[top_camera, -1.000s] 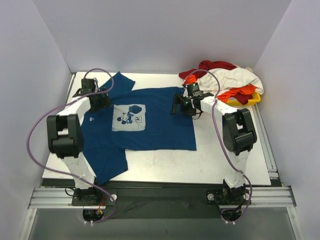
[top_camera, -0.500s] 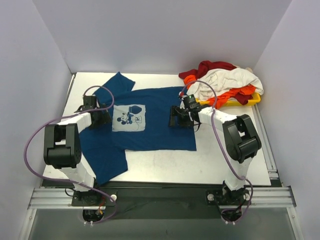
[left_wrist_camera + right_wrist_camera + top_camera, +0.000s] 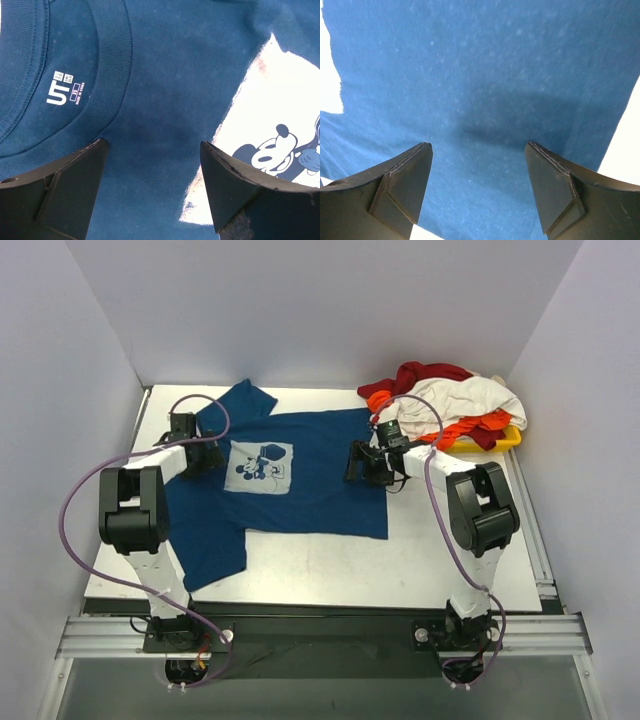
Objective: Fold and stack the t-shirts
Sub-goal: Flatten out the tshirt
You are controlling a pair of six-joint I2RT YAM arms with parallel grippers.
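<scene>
Shirt spread flat on tabletop, centre-left of top view. Both tools gaping open – left tool beside collar, right tool near hem. Press down together, slide shirt back flat.

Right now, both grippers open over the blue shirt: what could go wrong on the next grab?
1. Left gripper presses on the shirt by the collar. Closing there may catch only one layer, so the blue t-shirt would fold unevenly.
2. Right gripper sits near the cloth's edge, so a shallow pinch could slip.
3. The pile of shirts lies close behind the right gripper, and a lift or swing could snag it.
</scene>
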